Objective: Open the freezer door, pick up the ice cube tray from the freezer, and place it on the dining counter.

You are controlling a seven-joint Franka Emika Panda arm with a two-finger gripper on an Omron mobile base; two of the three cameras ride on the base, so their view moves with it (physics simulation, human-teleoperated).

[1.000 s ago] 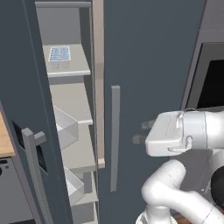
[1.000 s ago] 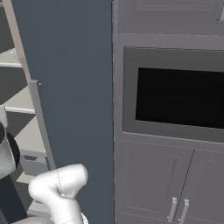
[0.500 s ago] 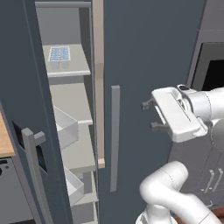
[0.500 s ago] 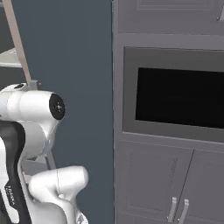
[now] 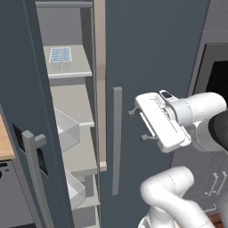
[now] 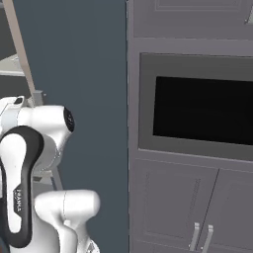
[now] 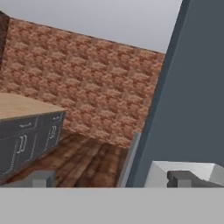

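With the freezer door (image 5: 26, 133) swung open at frame left, the tray (image 5: 60, 55) lies on the freezer's (image 5: 73, 133) upper-left shelf, while the gripper (image 5: 138, 125), jaws spread, hangs mid-frame beside the closed door's handle (image 5: 116, 140).

A: How much of the tall slate blue-grey freezer door (image 5: 26, 133) shows?

B: It's cut off at the top and bottom in the left base view.

A: The small pale blue-white ice cube tray (image 5: 59, 55)?

B: Its cells are too small to count.

A: The black-windowed wall oven (image 5: 217, 80)?

B: Cut off at three o'clock; the white arm hides its lower part.
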